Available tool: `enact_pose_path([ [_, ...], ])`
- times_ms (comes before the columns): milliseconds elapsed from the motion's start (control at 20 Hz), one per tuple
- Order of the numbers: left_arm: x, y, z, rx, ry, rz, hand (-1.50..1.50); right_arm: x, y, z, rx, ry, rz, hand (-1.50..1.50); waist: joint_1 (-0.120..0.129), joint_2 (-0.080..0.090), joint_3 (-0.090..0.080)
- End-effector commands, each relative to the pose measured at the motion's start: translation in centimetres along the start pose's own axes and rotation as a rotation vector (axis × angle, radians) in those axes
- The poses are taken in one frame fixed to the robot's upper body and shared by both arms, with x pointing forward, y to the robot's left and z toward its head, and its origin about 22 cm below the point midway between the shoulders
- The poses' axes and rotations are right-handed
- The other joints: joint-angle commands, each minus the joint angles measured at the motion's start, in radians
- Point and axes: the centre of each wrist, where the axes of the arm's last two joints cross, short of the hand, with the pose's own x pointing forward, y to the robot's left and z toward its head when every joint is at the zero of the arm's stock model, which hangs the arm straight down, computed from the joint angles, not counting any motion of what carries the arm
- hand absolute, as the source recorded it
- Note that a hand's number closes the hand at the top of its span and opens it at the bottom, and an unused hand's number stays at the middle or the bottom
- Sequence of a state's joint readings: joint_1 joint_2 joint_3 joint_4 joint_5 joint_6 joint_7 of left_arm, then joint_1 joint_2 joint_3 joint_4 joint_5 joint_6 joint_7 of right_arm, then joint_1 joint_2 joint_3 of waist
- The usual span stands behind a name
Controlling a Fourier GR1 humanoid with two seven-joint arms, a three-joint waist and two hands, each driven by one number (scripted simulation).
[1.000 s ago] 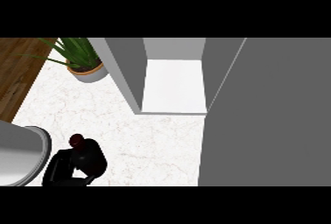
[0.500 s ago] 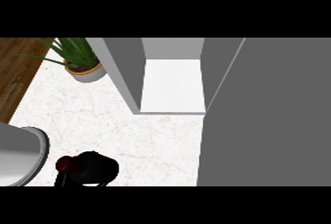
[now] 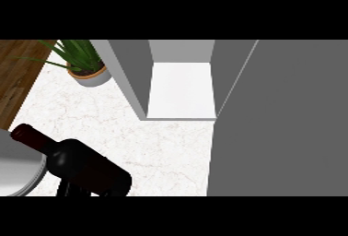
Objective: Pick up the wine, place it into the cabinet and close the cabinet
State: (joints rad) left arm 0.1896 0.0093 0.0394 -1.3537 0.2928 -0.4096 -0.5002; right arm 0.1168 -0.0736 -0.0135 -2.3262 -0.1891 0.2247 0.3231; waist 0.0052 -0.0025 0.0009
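wine bottle [image 3: 71, 161] is sitting at lower left of the head view, dark glass, tilted with its neck pointing up-left and its body running down-right; a black robot hand [image 3: 76, 189] is showing just under the bottle's body at the frame's bottom edge, mostly hidden; can't tell which robot hand it is, nor whether its fingers are wrapping the bottle; a grey rounded shape [image 3: 17, 173] is lying at the left edge, right beside the bottle's neck; potted plant [image 3: 85, 67] is standing at upper left, well apart from the bottle; cabinet [image 3: 180, 90] is standing open at top centre, white shelf showing inside; its grey door [image 3: 282, 120] is filling the right side; white marbled bench [image 3: 156, 147] is lying bare between bottle and cabinet; a wood strip [image 3: 20, 76] is running along the far left.
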Motion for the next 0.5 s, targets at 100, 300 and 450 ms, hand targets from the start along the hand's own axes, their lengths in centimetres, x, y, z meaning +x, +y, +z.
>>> enact_pose_path([
  [100, 1.6, -4.0, -1.3, -0.025, -0.052, 0.011, 1.5, -1.4, 0.9, -0.2, 0.007, -0.002, -0.028, -1.5, -0.004, 0.002, -0.001],
  [300, 5.3, -5.3, -6.0, -0.021, -0.068, 0.006, 1.5, 0.3, -0.5, 0.3, 0.008, 0.023, -0.01, -1.5, -0.009, 0.002, -0.001],
  [450, 6.1, -8.3, -8.0, -0.017, -0.086, 0.001, 1.5, 1.6, -0.1, 0.6, 0.002, -0.001, -0.011, -1.5, -0.01, 0.002, -0.001],
])
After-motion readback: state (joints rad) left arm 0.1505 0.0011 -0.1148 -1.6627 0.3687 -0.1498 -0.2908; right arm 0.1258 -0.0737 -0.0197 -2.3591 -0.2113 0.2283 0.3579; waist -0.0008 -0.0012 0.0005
